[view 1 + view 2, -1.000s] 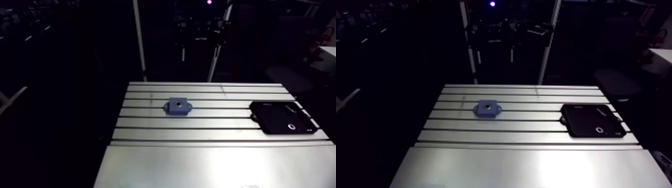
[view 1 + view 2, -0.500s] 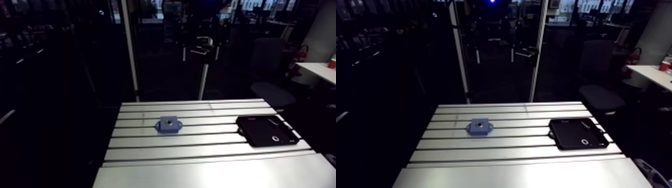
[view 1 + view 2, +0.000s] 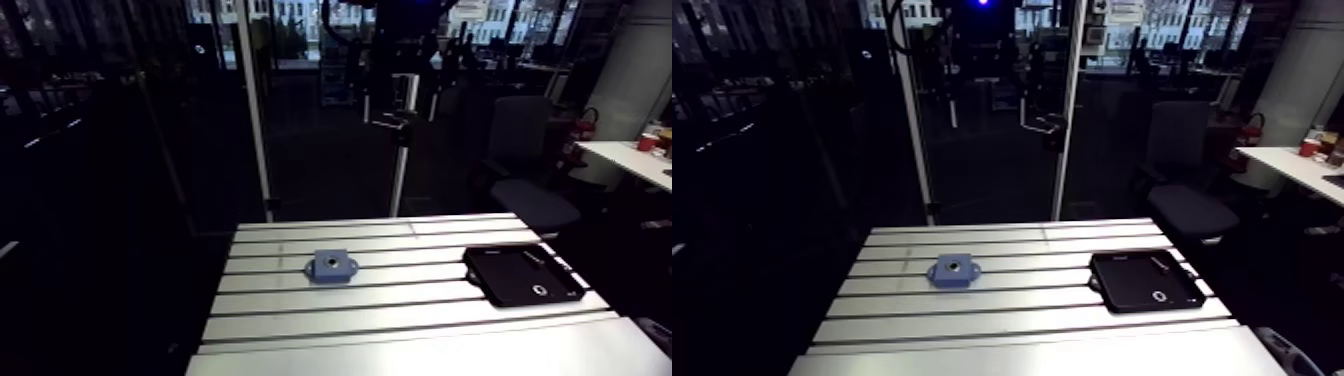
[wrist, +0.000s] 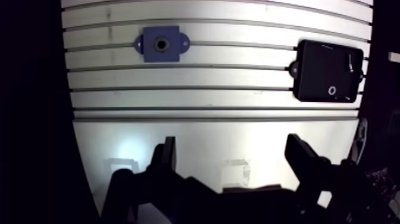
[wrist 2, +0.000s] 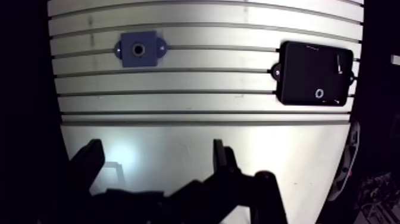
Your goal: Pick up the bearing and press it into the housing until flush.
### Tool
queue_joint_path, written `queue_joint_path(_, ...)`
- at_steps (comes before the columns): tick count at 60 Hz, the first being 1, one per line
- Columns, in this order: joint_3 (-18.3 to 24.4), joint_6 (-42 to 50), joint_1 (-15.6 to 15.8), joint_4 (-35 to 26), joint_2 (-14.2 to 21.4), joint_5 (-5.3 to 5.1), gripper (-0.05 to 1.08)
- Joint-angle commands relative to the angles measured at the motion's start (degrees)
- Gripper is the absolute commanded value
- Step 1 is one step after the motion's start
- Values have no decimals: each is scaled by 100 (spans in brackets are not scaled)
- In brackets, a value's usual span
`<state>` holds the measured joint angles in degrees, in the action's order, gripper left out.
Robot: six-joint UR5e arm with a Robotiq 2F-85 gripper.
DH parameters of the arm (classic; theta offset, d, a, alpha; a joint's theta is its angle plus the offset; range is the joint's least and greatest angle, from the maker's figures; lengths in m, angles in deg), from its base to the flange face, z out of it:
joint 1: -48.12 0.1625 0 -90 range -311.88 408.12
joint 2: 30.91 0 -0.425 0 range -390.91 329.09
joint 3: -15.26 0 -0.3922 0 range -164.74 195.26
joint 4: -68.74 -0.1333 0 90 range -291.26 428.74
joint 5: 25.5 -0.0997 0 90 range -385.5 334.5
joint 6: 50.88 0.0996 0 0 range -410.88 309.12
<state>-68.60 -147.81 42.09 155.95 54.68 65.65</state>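
In the arm view, the slotted aluminium desk (image 3: 400,300) fills the lower part of the scene. Its grooves run crosswise, and a smooth, ungrooved plate lies nearest the camera. A blue block-shaped housing (image 3: 331,266) with a small rounded ear on either side sits flat on the grooved part, toward the left of the desk as this view shows it. A round dark bore opens in its top face. Well apart from it, toward the opposite edge, lies a flat black rectangular tray (image 3: 510,270). A small pale ring-shaped bearing (image 3: 539,290) rests inside the tray near the corner closest to the camera. It lies flat, far from the housing.

In the wrist view, the hand (image 4: 233,158) hangs above the smooth plate of the desk. Its two dark fingers (image 4: 166,156) are spread wide, with only bare metal between them, and they grip nothing. Ahead of the hand, past several grooves, the housing lies square to the slots, roughly in line with one finger, and its bore is dark. The tray sits ahead of and a little outside the other finger, with a small tab on the side that faces the housing. The bearing shows as a thin bright ring in the part of the tray nearer the hand. A short pale streak lies in the tray's far corner; it may be a small pin or only a glint, and the view does not settle it.
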Motion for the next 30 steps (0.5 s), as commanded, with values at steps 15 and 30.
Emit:
queue_joint_path(15,-38,2,5,-7,14,-5,1)
queue_joint_path(30,-49,20,40,10,-11,-5,1)
